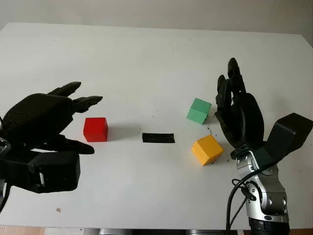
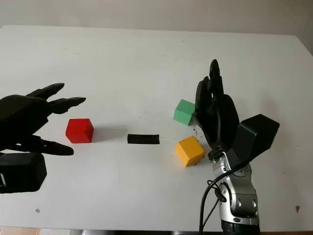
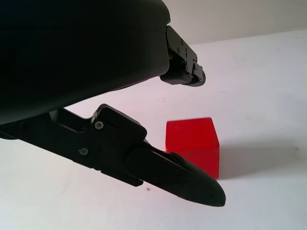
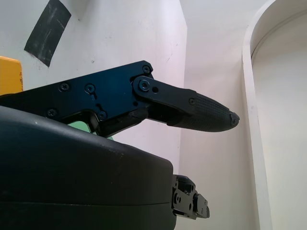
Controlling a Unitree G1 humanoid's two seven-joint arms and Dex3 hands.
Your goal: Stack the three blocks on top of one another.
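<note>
A red block (image 1: pixel 95 129) sits on the white table (image 1: pixel 146 58) at the left; it also appears as the red block (image 3: pixel 193 143) in the left wrist view. My left hand (image 1: pixel 73 120) is open just left of it, fingers reaching past its near and far sides without touching. A green block (image 1: pixel 198 110) and a yellow block (image 1: pixel 207 149) lie at the right, close together. My right hand (image 1: pixel 234 105) is open, upright, just right of both blocks, holding nothing. A sliver of the yellow block (image 4: pixel 9 74) shows in the right wrist view.
A strip of black tape (image 1: pixel 158 138) is stuck flat on the table between the red block and the yellow one. The table's far edge (image 1: pixel 156 27) meets a pale wall.
</note>
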